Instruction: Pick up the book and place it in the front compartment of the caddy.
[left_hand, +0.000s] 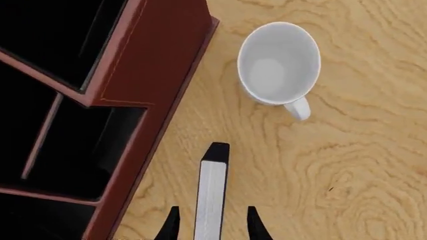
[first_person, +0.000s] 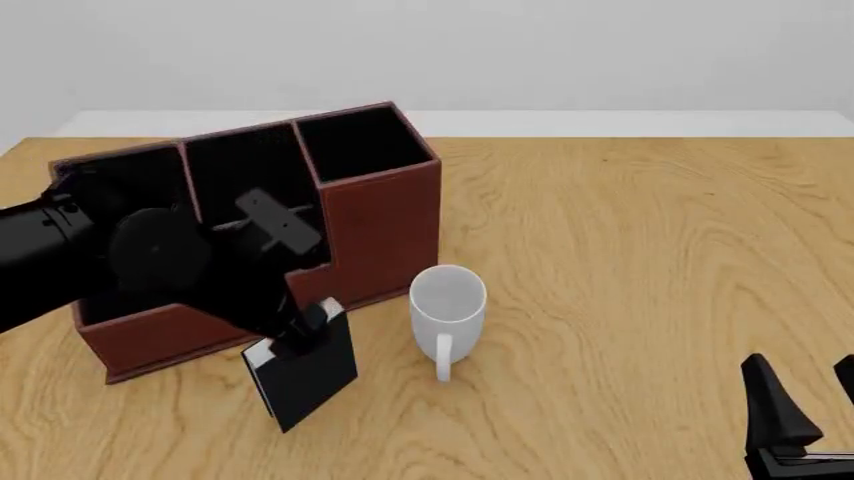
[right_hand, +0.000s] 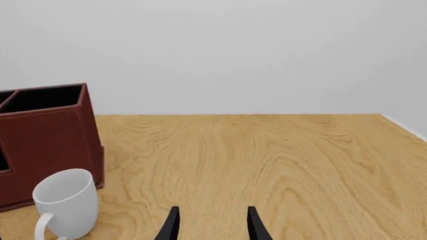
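Observation:
The black book (first_person: 310, 375) with white page edges (left_hand: 211, 200) stands on the table just in front of the reddish-brown caddy (first_person: 380, 220), beside the white mug (first_person: 446, 300). My left gripper (first_person: 310, 325) is above the book's top edge. In the left wrist view my left gripper (left_hand: 212, 210) is open, with a finger on each side of the book and a gap on both sides. The caddy (left_hand: 153, 60) lies right beside the book, its black sections open upward. My right gripper (first_person: 805, 385) is open and empty at the near right.
The mug (left_hand: 279, 62) stands upright close to the caddy's front corner, handle toward me; it also shows in the right wrist view (right_hand: 65, 202) beside the caddy (right_hand: 47, 135). My left arm (first_person: 120, 260) covers the caddy's low front sections. Bare wooden table (first_person: 641, 250) lies to the right.

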